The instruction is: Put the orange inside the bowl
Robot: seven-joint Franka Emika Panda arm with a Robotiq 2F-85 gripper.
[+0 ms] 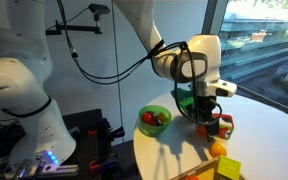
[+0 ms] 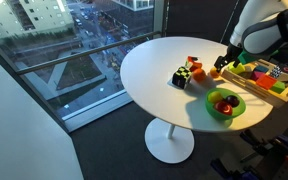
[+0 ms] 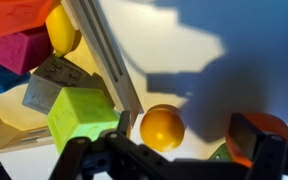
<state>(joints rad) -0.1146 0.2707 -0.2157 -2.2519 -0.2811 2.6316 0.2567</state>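
Observation:
The orange lies on the white table, small, round and yellowish orange. It also shows in both exterior views. My gripper is open and hovers over the orange. In the wrist view the fruit lies between the fingers, close to the left one. The gripper shows in both exterior views. The green bowl stands apart from the gripper, nearer the table edge, and holds red fruit.
A tray of coloured blocks lies close beside the orange. A deeper red-orange fruit is on its other side. A black cube and fruit pieces stand mid-table. The table rim is round.

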